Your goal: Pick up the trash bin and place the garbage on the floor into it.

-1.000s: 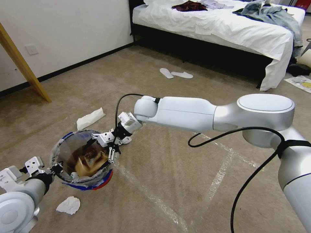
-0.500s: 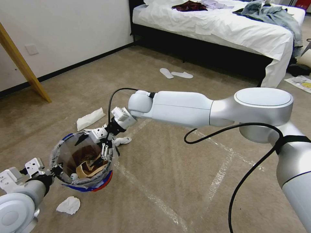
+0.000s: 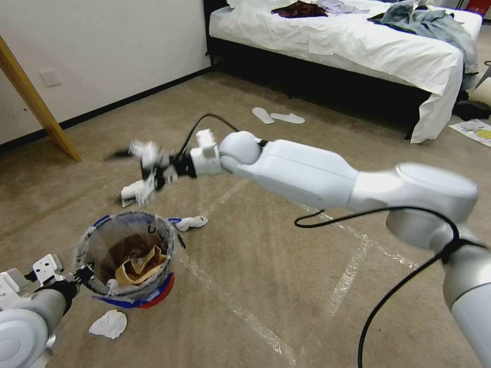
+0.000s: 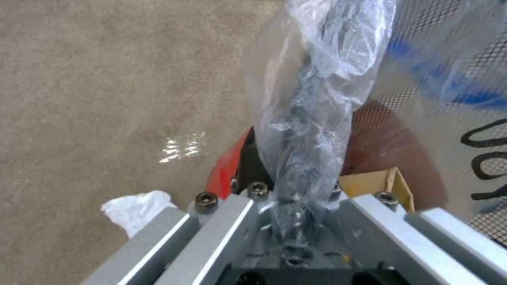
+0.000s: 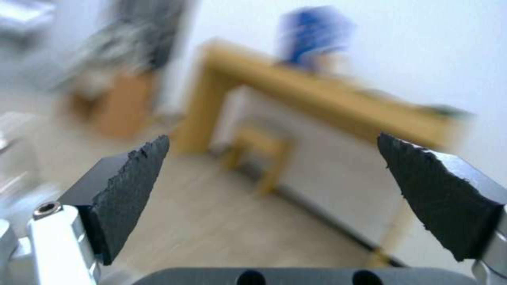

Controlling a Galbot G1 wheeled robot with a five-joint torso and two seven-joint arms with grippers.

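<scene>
The trash bin (image 3: 159,289), red and blue with a clear bag over its rim, stands low over the floor (image 3: 286,266) at lower left. My left gripper (image 3: 84,271) is shut on its bagged rim (image 4: 296,130). A crumpled brown paper bag (image 3: 139,267) lies inside it. My right gripper (image 3: 140,166) hangs open and empty above and behind the bin, its fingers (image 5: 132,186) spread wide. Garbage lies around: a white tissue (image 3: 108,323) in front of the bin, a white-and-blue scrap (image 3: 190,222) behind it, and a folded tissue (image 3: 132,193) under the right gripper.
A bed (image 3: 358,46) with clothes stands at the back right, two white slippers (image 3: 279,117) before it. A slanted wooden leg (image 3: 36,102) and the wall close the left side. Tape lines (image 3: 240,312) cross the carpet. My right arm's cable (image 3: 388,301) hangs loose.
My right gripper has lifted out of the bin and swung up and back toward the wall, open. The brown paper bag stays in the bin. The left gripper keeps its hold.
</scene>
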